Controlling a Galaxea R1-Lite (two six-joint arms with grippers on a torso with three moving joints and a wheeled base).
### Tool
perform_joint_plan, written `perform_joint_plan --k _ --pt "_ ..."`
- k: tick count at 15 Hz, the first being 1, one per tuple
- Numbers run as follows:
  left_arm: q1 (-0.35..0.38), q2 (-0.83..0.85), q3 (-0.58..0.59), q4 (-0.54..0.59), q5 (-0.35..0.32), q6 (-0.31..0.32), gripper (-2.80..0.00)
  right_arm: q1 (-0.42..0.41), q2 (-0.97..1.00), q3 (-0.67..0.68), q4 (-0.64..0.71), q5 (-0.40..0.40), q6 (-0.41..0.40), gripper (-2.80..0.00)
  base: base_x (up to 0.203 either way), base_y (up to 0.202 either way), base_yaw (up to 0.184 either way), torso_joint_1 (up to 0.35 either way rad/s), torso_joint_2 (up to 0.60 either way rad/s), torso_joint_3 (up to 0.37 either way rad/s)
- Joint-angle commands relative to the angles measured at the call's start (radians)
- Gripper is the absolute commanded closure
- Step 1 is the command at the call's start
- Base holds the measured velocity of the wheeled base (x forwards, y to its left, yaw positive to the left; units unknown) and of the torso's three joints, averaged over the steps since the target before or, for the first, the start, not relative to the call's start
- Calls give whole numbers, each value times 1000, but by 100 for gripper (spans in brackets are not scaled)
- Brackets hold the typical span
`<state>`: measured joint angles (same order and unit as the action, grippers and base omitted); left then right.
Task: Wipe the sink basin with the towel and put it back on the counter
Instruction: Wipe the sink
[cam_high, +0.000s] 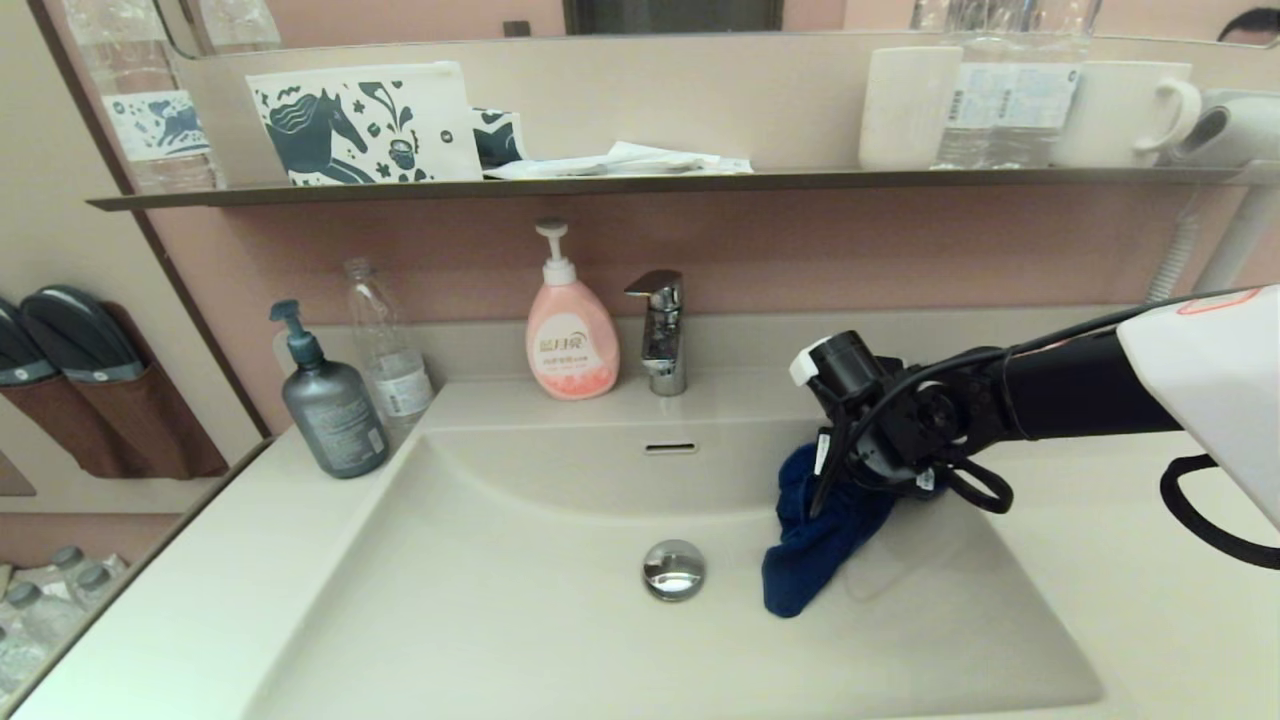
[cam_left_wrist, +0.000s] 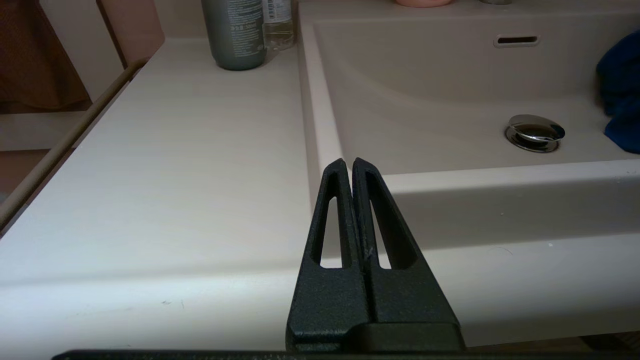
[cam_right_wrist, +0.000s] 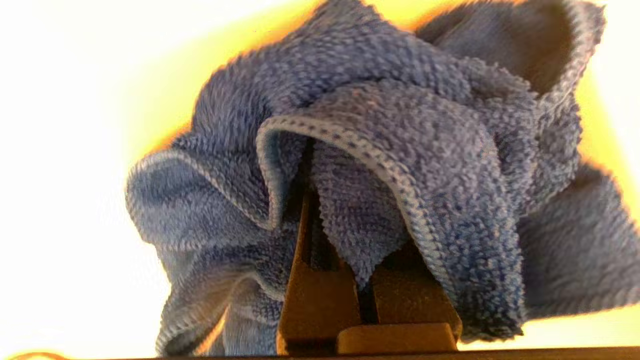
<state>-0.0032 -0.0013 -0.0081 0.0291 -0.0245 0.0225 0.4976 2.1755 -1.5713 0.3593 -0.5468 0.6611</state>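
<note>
A crumpled dark blue towel (cam_high: 815, 545) hangs in the right part of the cream-white sink basin (cam_high: 500, 610), its lower end right of the chrome drain plug (cam_high: 673, 569). My right gripper (cam_high: 850, 480) is shut on the towel's upper folds; in the right wrist view the towel (cam_right_wrist: 400, 165) wraps over the fingers and hides their tips. The slot overflow hole (cam_high: 670, 447) sits in the back wall. My left gripper (cam_left_wrist: 347, 165) is shut and empty, parked by the basin's front left corner over the counter (cam_left_wrist: 175, 175); it is out of the head view.
A chrome faucet (cam_high: 660, 335), a pink soap pump (cam_high: 570, 340), a clear bottle (cam_high: 390, 350) and a grey pump bottle (cam_high: 330, 400) stand along the back and left. A dark wall shelf (cam_high: 640, 185) holds cups and pouches. Bare counter (cam_high: 1130, 560) lies right of the basin.
</note>
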Motion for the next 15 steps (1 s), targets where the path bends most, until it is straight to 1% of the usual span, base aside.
perform_joint_plan --k 1,3,5,7,10,12,15 --pt "0 1 -1 0 0 0 0 18 -49 2 -9 5 7 0 0 0 0 0 0 0" --pt "0 1 0 0 0 1 0 50 -107 -6 -15 62 8 0 0 0 0 0 0 0" --pt "0 1 -1 0 0 0 0 95 -124 -11 -13 71 8 0 0 0 0 0 0 0" --pt "0 1 -1 0 0 1 0 115 -125 -10 -11 65 8 0 0 0 0 0 0 0" --pt "0 1 0 0 0 1 0 108 -124 -10 -16 74 13 0 0 0 0 0 0 0" --pt "0 1 -1 0 0 0 0 99 -107 -11 -21 99 33 0 0 0 0 0 0 0" --pt "0 1 0 0 0 0 0 57 -34 -42 -46 151 43 0 0 0 0 0 0 0"
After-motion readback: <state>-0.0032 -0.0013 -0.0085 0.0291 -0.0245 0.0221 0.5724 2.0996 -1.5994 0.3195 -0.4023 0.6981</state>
